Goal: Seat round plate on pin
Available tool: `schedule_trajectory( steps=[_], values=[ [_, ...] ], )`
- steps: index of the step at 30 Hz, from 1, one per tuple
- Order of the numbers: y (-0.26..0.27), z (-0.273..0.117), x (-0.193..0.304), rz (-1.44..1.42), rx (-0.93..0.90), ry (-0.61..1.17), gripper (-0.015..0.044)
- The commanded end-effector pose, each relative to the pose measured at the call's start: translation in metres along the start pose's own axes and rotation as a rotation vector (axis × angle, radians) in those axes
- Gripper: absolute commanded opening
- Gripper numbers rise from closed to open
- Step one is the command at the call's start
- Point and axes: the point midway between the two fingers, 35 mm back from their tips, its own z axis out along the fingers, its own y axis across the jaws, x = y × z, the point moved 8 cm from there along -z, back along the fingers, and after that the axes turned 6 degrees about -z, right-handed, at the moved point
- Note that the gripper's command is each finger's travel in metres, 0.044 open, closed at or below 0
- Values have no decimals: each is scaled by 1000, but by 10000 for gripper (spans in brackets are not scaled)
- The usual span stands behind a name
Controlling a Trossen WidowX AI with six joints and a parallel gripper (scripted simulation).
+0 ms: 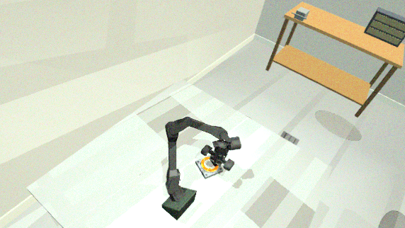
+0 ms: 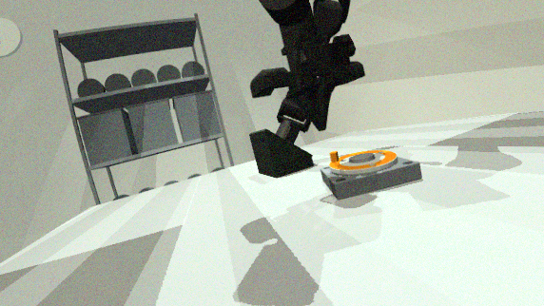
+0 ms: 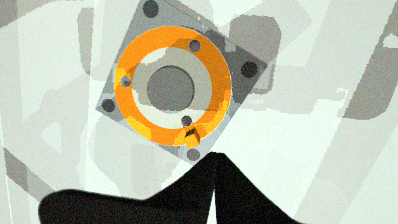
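Pincer (image 3: pixel 214 161) (closed, gripping nothing) hangs above plate (image 3: pixel 172 85) ringing the post (image 3: pixel 170 89)

Orange-ringed round plate (image 3: pixel 172 85) sits slightly tilted on grey square base (image 3: pixel 239 62).

The tool (image 3: pixel 214 167) hangs above the plate (image 3: pixel 172 85) with its fingers pressed together and nothing between them, clear air separating it from the fixture. On the plate's rim the orange tab (image 3: pixel 192 137) stands upright, the one raised thing on the ring; the post (image 3: pixel 170 89) fills the plate's centre. The square base (image 2: pixel 376 178) lies alone on the desk (image 2: pixel 404 247), with open surface to its near side, left and right. Just to the left, the arm's dark pedestal (image 2: pixel 280 154) stands near the base. A shelf rack (image 2: pixel 143 102) stands well apart at far left.
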Motion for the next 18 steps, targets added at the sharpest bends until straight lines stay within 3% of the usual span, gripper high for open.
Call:
schedule_trajectory(
  steps=[1,8,18],
  values=[
    [0,17,1,13,-16,9,0],
    [2,48,3,12,-18,9,0],
    [4,48,5,12,-18,9,0]
  ],
)
